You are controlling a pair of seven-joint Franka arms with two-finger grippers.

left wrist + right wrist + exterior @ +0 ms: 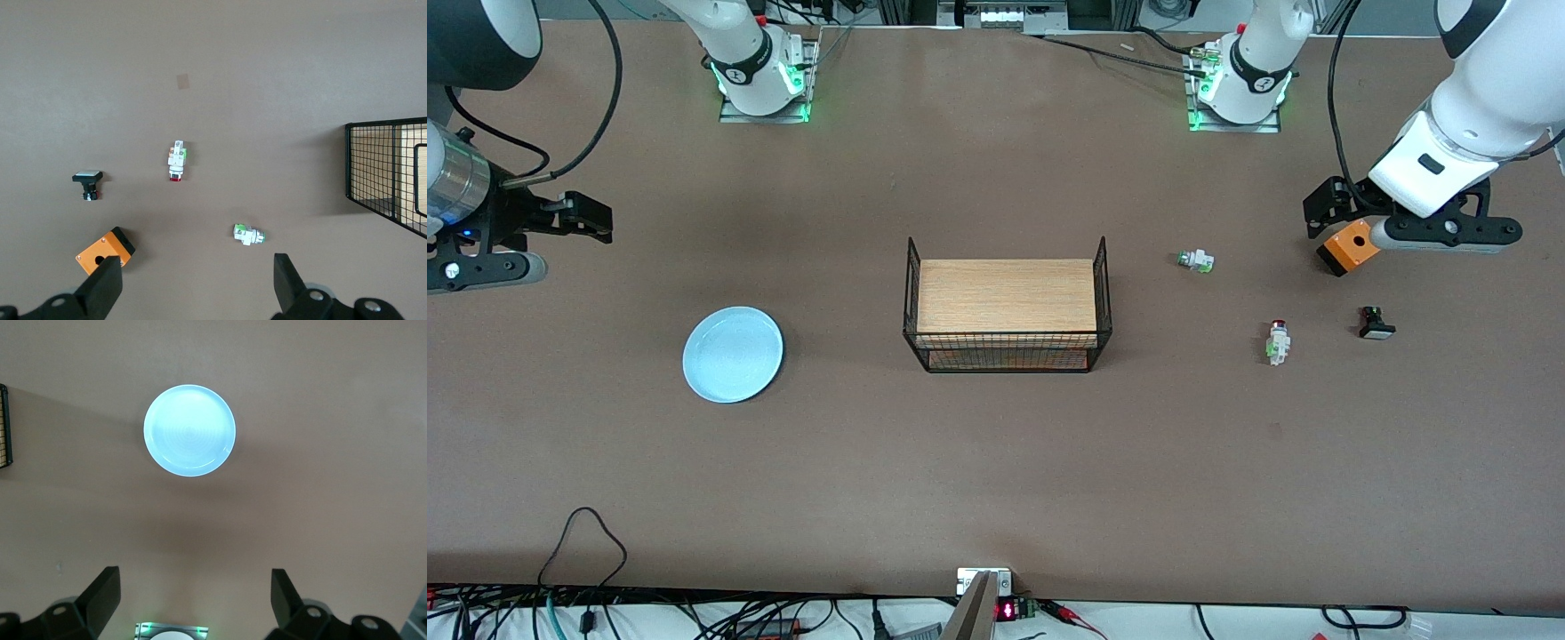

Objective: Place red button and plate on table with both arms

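Front view: red button (1279,342) lies red cap away from camera; left gripper (193,283) and right gripper (193,597) spread, empty.

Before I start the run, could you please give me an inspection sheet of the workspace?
Surface: brown table, flat, nothing spilled.
Job's things: red button lies on the table toward the left arm's end; plate lies flat toward the right arm's end, nothing on it.
Clutter: wire basket with a wood bottom at the middle; whitish button without a red cap; black button; orange box.
Grippers: left gripper open, up over the orange box and buttons; right gripper open, up over bare table near the plate. Neither holds anything.
Cables: loose cables along the table's front edge.
Surroundings: both arm bases show green lights.
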